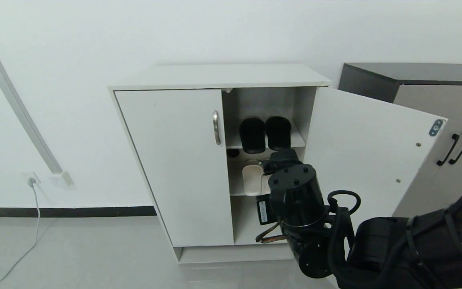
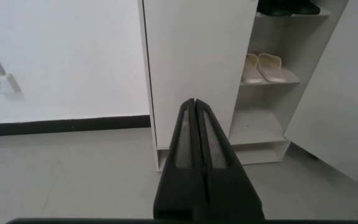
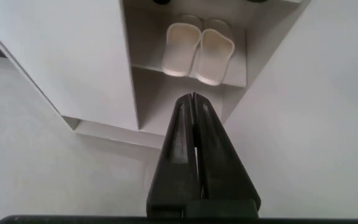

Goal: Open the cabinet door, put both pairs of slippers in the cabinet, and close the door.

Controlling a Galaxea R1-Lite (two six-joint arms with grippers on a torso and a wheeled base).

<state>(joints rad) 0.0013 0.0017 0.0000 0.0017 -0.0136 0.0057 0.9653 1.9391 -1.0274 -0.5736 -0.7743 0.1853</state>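
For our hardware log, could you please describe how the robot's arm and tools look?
The right arm is black, with a round joint housing dotted with screw holes, looped black cables and a white label. The left tool and right tool are long, tapering and black.

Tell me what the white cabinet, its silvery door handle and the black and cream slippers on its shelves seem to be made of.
White cabinet: likely laminated board; flat, matte panels with square edges.
Silvery door handle: probably brushed metal, with a soft sheen.
Black slippers: seemingly moulded foam or rubber; smooth, dull, seamless.
Cream slippers: similar moulded foam or plastic, smooth matte.
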